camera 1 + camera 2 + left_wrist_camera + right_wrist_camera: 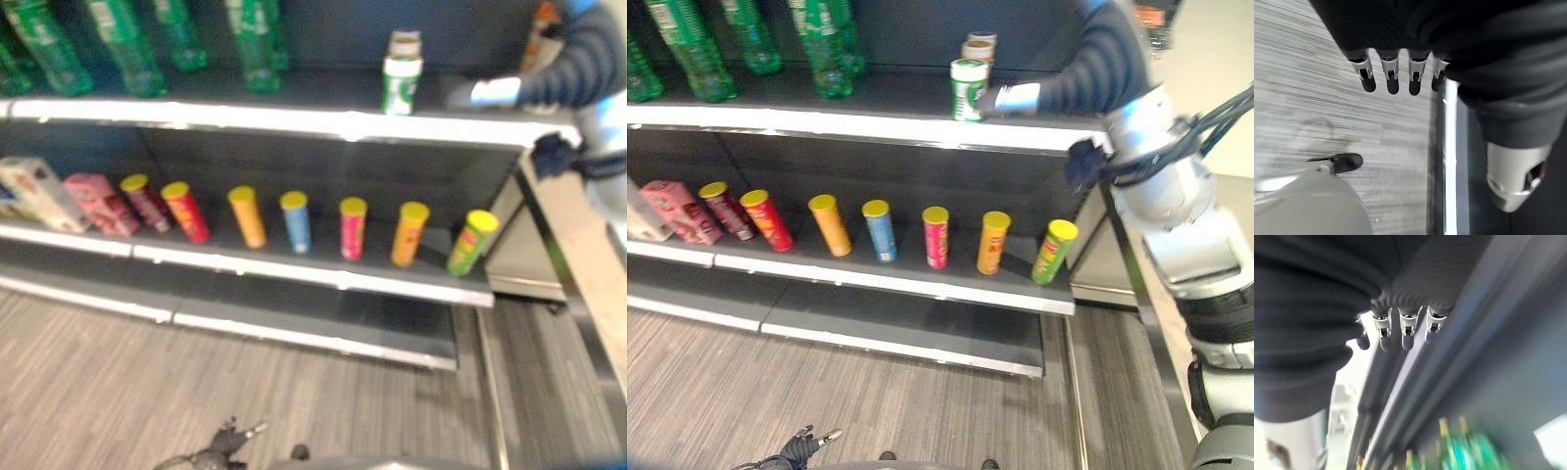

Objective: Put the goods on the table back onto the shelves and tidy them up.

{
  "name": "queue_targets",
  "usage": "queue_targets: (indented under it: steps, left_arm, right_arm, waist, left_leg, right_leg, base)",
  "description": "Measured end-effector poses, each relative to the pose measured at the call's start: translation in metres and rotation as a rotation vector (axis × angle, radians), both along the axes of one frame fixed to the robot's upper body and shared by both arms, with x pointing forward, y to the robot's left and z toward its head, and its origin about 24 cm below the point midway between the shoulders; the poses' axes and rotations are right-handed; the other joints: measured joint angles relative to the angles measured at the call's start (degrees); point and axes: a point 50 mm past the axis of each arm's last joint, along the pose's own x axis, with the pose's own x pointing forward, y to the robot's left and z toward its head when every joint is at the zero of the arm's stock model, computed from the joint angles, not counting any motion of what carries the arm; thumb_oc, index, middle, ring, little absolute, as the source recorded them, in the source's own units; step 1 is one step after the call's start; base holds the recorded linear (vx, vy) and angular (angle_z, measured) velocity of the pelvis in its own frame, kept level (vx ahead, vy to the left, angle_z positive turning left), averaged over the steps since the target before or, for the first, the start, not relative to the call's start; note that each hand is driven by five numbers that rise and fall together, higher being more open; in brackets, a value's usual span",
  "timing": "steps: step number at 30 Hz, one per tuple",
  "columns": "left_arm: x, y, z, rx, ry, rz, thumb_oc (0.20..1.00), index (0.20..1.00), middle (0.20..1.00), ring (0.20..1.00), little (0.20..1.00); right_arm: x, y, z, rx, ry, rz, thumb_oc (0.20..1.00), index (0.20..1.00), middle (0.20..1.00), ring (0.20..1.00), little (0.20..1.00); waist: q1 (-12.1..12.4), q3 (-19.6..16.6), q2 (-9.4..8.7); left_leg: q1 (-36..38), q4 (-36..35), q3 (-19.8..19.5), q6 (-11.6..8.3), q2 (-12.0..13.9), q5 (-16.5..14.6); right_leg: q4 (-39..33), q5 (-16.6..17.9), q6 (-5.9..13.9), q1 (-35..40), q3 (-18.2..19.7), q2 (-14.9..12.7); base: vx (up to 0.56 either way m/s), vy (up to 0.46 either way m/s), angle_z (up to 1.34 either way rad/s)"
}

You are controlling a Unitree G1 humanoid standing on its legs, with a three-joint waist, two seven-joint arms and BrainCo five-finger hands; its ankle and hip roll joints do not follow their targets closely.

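Green can (968, 89) stands upright on the top shelf (872, 127).

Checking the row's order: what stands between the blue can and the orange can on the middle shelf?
One pink can stands between the blue can and the orange can, seen in both eye views.

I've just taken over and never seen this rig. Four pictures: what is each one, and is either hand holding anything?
It is a humanoid robot facing a store shelf. The two wide pictures come from its head camera. The other two come from cameras on its wrists, looking along the fingers.

The right hand is raised in front of the upper shelf, where a green and white can stands upright. Its wrist view shows the fingers straight and holding nothing. The left hand hangs over the floor, fingers straight, empty.

Green bottles stand on the upper shelf. A row of yellow-lidded tubes and a pink box are on the shelf below.
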Motion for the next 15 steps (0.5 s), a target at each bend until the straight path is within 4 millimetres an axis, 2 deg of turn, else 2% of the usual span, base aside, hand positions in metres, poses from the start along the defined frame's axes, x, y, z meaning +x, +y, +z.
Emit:
queue_targets:
  steps: [1, 2, 3, 4, 5, 6, 7, 9, 15]
  left_arm:
    - [0.001, 0.000, 0.001, -0.001, -0.007, -0.002, 1.000, 1.000, 1.000, 1.000, 1.000]
    - [0.006, -0.001, 0.002, -0.003, -0.020, -0.020, 1.000, 1.000, 1.000, 1.000, 1.000]
    - [0.004, 0.000, 0.002, 0.000, -0.016, -0.031, 1.000, 1.000, 1.000, 1.000, 1.000]
    - [0.010, -0.003, 0.003, -0.007, -0.029, -0.048, 1.000, 1.000, 1.000, 1.000, 1.000]
    - [0.010, -0.003, 0.003, -0.009, -0.035, -0.058, 1.000, 1.000, 1.000, 1.000, 1.000]
    - [0.012, -0.002, 0.004, -0.008, -0.040, -0.072, 1.000, 1.000, 1.000, 1.000, 1.000]
    - [0.012, -0.003, 0.004, -0.006, -0.038, -0.085, 1.000, 1.000, 1.000, 1.000, 1.000]
    - [0.012, -0.003, 0.004, -0.005, -0.038, -0.089, 1.000, 1.000, 1.000, 1.000, 1.000]
    - [0.014, -0.003, 0.004, -0.006, -0.042, -0.091, 1.000, 1.000, 1.000, 1.000, 1.000]
  right_arm:
    - [-0.001, 0.001, -0.009, -0.001, 0.047, 0.024, 1.000, 1.000, 1.000, 1.000, 1.000]
    - [-0.001, 0.005, -0.042, 0.081, 0.243, 0.133, 1.000, 1.000, 1.000, 1.000, 1.000]
    - [-0.001, 0.008, -0.066, 0.138, 0.362, 0.175, 1.000, 1.000, 1.000, 1.000, 1.000]
    - [-0.003, 0.008, -0.091, 0.105, 0.486, 0.178, 1.000, 1.000, 1.000, 1.000, 1.000]
    - [-0.006, 0.007, -0.108, 0.072, 0.571, 0.186, 1.000, 1.000, 1.000, 1.000, 1.000]
    - [-0.006, 0.004, -0.137, 0.059, 0.722, 0.167, 1.000, 1.000, 1.000, 1.000, 1.000]
    - [-0.005, 0.001, -0.152, 0.027, 0.808, 0.146, 1.000, 1.000, 1.000, 1.000, 1.000]
    - [-0.004, -0.006, -0.163, 0.013, 0.868, 0.116, 1.000, 1.000, 1.000, 1.000, 1.000]
    - [-0.004, -0.005, -0.163, 0.012, 0.867, 0.119, 1.000, 1.000, 1.000, 1.000, 1.000]
  waist:
    - [0.0, 0.0, -0.08]
    - [-1.6, -0.5, -0.51]
    - [-1.7, -0.6, -0.61]
    - [-2.6, -0.5, -0.53]
    - [-2.2, -0.5, -0.39]
    - [-2.5, -0.4, -0.34]
    - [-2.8, -0.3, -0.14]
    - [-3.3, -0.3, 0.12]
    - [-3.1, 0.2, 0.73]
  left_leg:
    - [0.1, 0.0, 0.3, 0.04, 0.0, 0.1]
    - [0.3, 0.0, 1.9, 0.20, -0.1, 0.1]
    - [0.4, 0.0, 2.2, 0.26, 0.0, 0.1]
    - [0.4, 0.0, 3.0, 0.38, -0.1, -0.1]
    - [0.2, 0.0, 3.5, 0.49, -0.2, -0.1]
    - [0.3, 0.0, 4.1, 0.52, -0.2, -0.1]
    - [0.4, 0.0, 4.2, 0.56, -0.3, -0.1]
    - [0.5, 0.0, 4.2, 0.56, -0.3, -0.1]
    - [0.5, 0.0, 4.3, 0.73, 0.0, -0.2]
  right_leg:
    - [-0.1, 0.1, 0.05, 0.2, 0.2, 0.0]
    - [0.0, 0.3, 0.02, -1.0, 1.7, 0.0]
    - [-0.1, 0.5, 0.04, -0.6, 2.1, 0.0]
    - [0.0, 0.7, 0.12, -1.6, 3.0, -0.1]
    - [0.0, 0.9, 0.26, -1.6, 3.3, -0.2]
    - [-0.1, 1.1, 0.25, -1.8, 4.0, -0.2]
    - [-0.1, 1.2, 0.40, -2.0, 4.5, -0.3]
    - [-0.1, 1.3, 0.46, -1.9, 4.4, -0.3]
    - [-0.2, 1.3, 0.48, -1.8, 4.3, -0.1]
  base:
    - [-0.03, 0.028, -0.37]
    - [-0.03, 0.038, -0.36]
    - [-0.03, 0.041, -0.45]
    - [-0.03, 0.030, -0.29]
    - [-0.01, 0.011, -0.31]
    - [0.00, -0.001, -0.29]
    - [0.00, 0.000, -0.20]
    - [0.00, 0.000, -0.05]
    - [0.00, 0.000, 0.01]
